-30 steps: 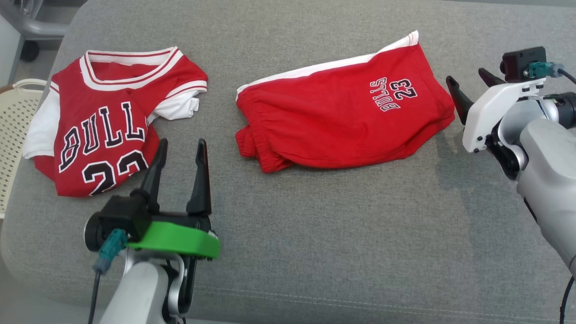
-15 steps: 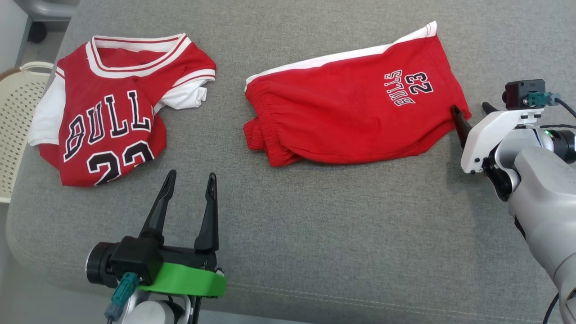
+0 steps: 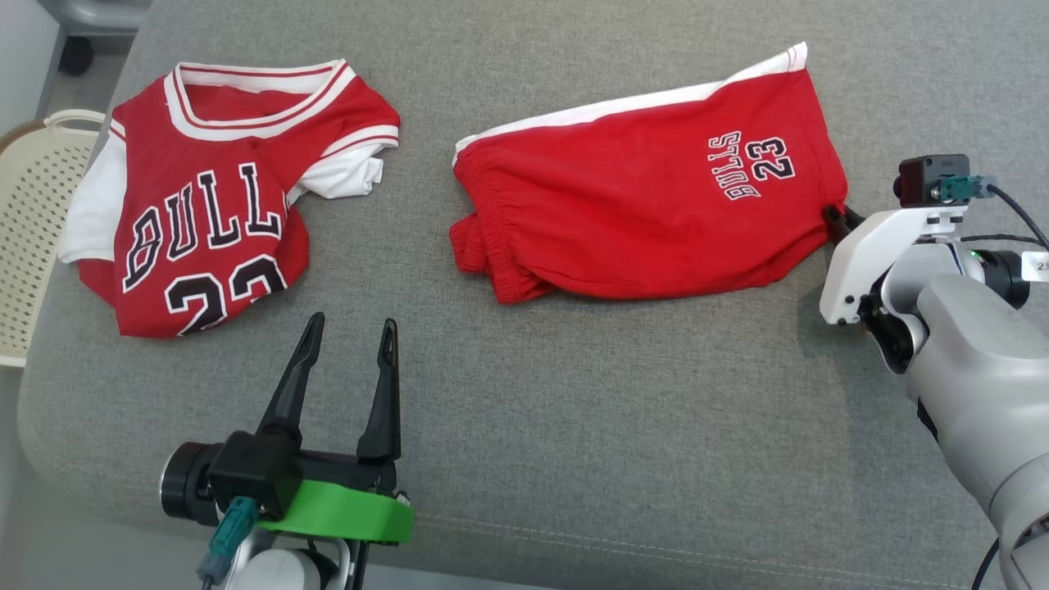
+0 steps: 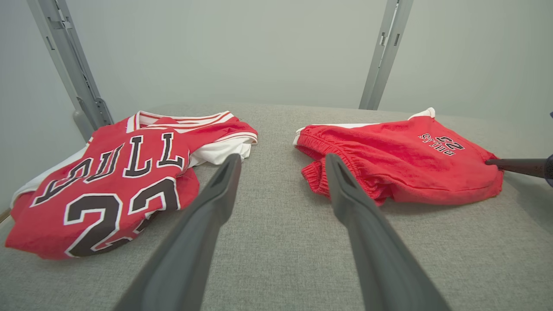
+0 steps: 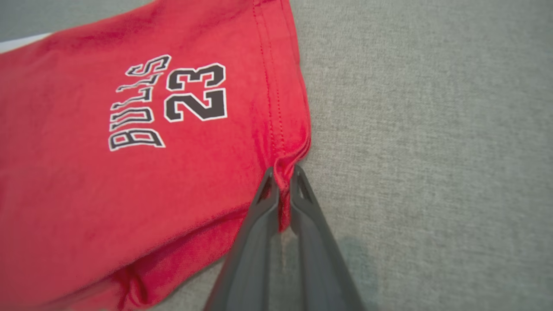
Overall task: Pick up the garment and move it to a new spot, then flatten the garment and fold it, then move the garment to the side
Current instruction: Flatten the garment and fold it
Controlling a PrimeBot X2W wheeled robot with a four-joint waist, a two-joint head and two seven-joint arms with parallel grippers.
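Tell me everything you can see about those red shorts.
The shorts are soft red cloth, with a white stripe along the far edge, a gathered waistband at the left end and a BULLS 23 print near the leg hem. They lie mostly flat, slightly rumpled, on the grey cushion, apart from the jersey. The right gripper is pinched shut on the hem corner.
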